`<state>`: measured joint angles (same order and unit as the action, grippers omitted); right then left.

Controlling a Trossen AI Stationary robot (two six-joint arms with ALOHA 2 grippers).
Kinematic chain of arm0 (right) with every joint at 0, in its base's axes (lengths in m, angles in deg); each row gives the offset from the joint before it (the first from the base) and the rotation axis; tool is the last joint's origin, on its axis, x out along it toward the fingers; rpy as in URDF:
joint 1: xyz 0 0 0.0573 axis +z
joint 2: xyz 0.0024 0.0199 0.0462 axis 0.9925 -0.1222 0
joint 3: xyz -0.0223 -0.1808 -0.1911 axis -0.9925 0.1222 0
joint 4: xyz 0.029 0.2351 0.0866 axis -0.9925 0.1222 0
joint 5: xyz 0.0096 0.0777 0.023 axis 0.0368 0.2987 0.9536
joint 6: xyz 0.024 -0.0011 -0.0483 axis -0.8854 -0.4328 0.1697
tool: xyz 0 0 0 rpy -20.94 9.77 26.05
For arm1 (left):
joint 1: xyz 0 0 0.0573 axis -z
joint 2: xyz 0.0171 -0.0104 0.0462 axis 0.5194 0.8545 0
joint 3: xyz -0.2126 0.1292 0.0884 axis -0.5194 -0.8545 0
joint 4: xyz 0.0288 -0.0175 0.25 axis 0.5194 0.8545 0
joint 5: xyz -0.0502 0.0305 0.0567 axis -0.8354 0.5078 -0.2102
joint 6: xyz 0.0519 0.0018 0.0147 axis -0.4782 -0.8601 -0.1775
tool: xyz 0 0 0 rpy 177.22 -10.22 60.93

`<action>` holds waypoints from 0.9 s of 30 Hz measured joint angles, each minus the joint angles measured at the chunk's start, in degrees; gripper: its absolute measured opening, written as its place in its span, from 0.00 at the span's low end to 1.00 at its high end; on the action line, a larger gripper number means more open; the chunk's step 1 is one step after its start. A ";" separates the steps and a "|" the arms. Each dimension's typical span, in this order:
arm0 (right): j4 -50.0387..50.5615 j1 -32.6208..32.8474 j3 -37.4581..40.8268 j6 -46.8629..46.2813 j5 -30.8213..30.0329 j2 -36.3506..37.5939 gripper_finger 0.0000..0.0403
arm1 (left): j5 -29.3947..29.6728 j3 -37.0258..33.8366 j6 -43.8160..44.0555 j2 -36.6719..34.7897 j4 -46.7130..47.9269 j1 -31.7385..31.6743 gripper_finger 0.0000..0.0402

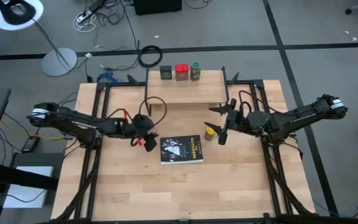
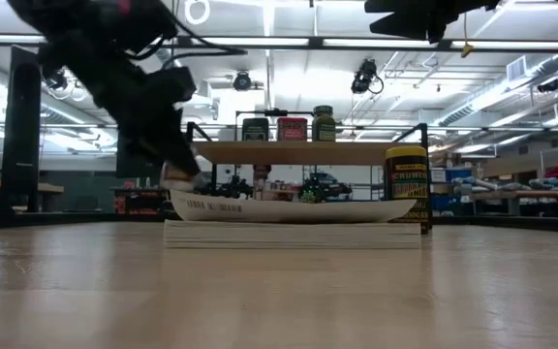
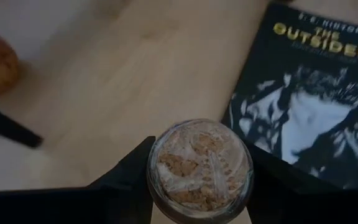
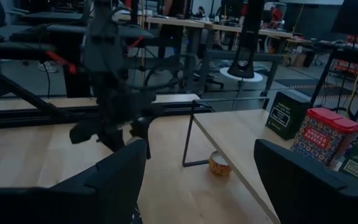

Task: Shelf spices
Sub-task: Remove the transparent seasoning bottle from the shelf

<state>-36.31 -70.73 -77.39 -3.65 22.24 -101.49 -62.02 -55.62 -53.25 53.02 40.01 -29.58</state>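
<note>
Left gripper (image 3: pixel 197 186) squeezed tight around the pale little jar (image 3: pixel 199 169), just beside the black book (image 1: pixel 181 150). Right gripper (image 1: pixel 224 130) spread wide above the yellow-topped jar (image 1: pixel 209 132). Three tins lined up on the shelf (image 1: pixel 185 90).

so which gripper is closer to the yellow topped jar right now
Right. The right gripper hovers open just beside the yellow-topped jar; the left gripper is across the book, shut on the pale little jar.

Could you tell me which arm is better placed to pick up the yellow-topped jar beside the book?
Right. The right gripper is open next to the yellow-topped jar, while the left gripper is shut on the pale little jar.
</note>
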 joint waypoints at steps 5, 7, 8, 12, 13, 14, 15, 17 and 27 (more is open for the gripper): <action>-0.21 0.00 0.00 0.00 0.01 0.00 0.74 | 2.79 -3.21 -2.13 0.27 -0.28 0.94 0.44; -0.21 0.00 0.00 0.00 0.00 0.00 0.74 | 2.80 -4.62 -2.97 0.66 -1.34 1.01 0.44; -0.23 0.00 0.00 0.00 0.00 0.00 0.74 | 2.82 -5.30 -3.22 0.66 -1.50 1.05 0.44; -0.51 0.00 0.02 -0.01 0.01 0.01 0.74 | 2.75 -8.07 -4.32 1.01 -5.69 1.05 0.44; -0.57 0.00 0.02 -0.01 0.00 0.00 0.74 | 2.75 -8.46 -4.27 1.02 -6.26 1.05 0.44; -0.51 0.00 0.02 0.00 0.00 0.00 0.74 | 2.75 -8.70 -4.18 1.05 -6.76 1.05 0.44; -0.55 0.00 0.02 0.00 0.02 0.00 0.74 | 2.75 -8.88 -4.00 1.04 -7.16 1.05 0.44; -0.73 0.00 0.02 0.00 0.00 0.00 0.74 | 2.89 -9.11 -3.34 1.02 -7.25 1.05 0.44; -0.76 0.00 0.02 0.00 0.02 0.00 0.74 | 3.39 -9.40 -2.95 1.01 -7.67 1.05 0.51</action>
<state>-37.06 -70.73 -77.37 -3.65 22.27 -101.49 -58.63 -65.02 -56.20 54.03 32.34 -28.53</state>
